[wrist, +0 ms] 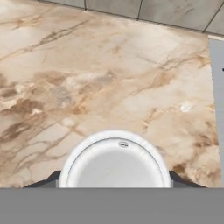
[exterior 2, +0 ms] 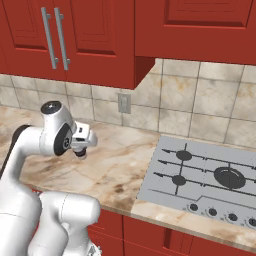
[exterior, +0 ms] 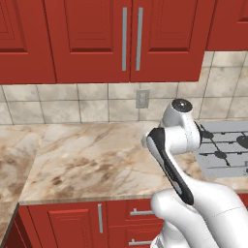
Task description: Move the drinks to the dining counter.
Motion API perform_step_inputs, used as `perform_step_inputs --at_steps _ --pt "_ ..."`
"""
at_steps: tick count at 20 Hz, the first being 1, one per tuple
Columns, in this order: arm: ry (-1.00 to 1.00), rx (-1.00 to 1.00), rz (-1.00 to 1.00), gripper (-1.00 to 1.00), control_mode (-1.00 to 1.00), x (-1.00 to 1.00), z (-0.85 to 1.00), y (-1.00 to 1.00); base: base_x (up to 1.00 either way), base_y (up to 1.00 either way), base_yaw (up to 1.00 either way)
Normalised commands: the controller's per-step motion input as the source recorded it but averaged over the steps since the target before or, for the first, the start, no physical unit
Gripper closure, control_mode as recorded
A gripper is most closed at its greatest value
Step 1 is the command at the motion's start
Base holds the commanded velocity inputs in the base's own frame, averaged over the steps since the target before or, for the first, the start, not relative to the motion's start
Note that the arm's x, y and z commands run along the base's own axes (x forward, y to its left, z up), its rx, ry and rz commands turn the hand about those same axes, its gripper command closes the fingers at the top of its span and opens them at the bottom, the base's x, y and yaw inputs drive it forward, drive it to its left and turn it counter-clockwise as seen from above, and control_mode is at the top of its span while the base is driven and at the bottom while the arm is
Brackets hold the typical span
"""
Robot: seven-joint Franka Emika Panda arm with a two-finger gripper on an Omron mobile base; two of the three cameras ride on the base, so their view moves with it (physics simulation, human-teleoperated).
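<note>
Sitting between the gripper's (wrist: 114, 186) dark tips in the hand view is a round white container (wrist: 114, 164), seen from straight above, its rim wide and its lower edge cut off. The gripper is pinching it from both sides, held over the marble table (exterior: 87, 160). From the right base view the gripper (exterior 2: 81, 150) hangs off the bent white arm (exterior 2: 30, 150) just above the table, and the container itself is too small and hidden there to make out. The table is beige-brown veined marble, backed by a wall of pale tiles (exterior 2: 200, 100) with a grey outlet plate (exterior 2: 124, 103). Red upper cabinets (exterior: 121, 38) with steel bar handles hang overhead, and red drawers (exterior: 131, 218) run below. A grey gas cooktop (exterior 2: 210, 177) is set into the table well to the right of the gripper.
</note>
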Motion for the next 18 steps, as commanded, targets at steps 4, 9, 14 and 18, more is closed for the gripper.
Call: perform_step_inputs --at_steps 4,9,14,18 --pt "-0.01 0.00 0.00 1.00 -1.00 -0.42 0.42 0.00 0.00 0.00 0.00" --pt "0.00 0.00 0.00 1.00 -1.00 -0.41 0.44 0.00 0.00 0.00 0.00" --pt "0.00 0.00 0.00 1.00 -1.00 -0.38 0.40 0.00 0.00 0.00 0.00" --pt "0.01 0.00 0.00 1.00 -1.00 -0.29 0.34 0.00 0.00 0.00 0.00"
